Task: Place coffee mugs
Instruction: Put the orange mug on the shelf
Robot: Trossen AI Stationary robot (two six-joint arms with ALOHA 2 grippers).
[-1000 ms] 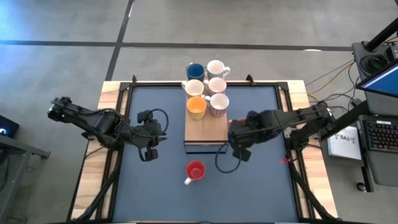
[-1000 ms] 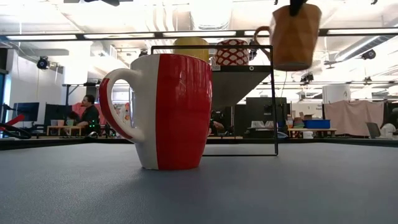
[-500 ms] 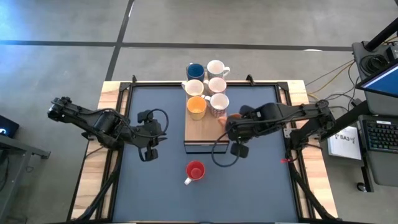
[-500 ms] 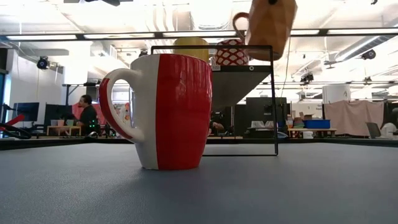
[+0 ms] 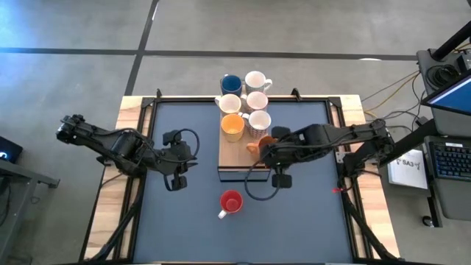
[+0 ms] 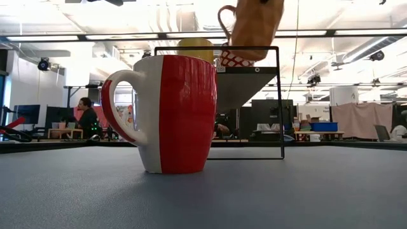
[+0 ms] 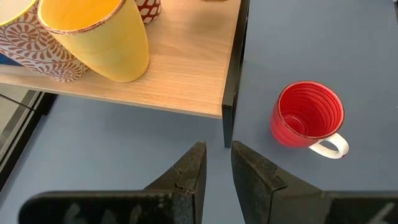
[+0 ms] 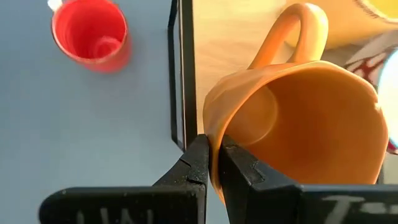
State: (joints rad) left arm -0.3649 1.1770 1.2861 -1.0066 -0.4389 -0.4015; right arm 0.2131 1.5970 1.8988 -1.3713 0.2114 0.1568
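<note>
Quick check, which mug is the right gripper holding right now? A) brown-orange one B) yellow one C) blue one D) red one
A: the right gripper is pinched on the rim of the brown-orange mug, held above the wooden board, while the red mug stands alone on the table.

Long light-wood rectangular board (image 5: 239,153) sits raised on a thin black metal frame (image 6: 280,102) over the dark blue-grey tabletop (image 5: 191,221); board runs from mid-table toward the far edge. Pale wooden side rails (image 5: 110,199) flank the tabletop on both sides.

Right of table: white paper sheet (image 5: 409,168), black keyboard (image 5: 450,160), loose cables (image 5: 390,92) on grey concrete floor (image 5: 73,73).

Low view, background: seated person (image 6: 84,114) at a desk, ceiling strip lights (image 6: 127,36).
</note>
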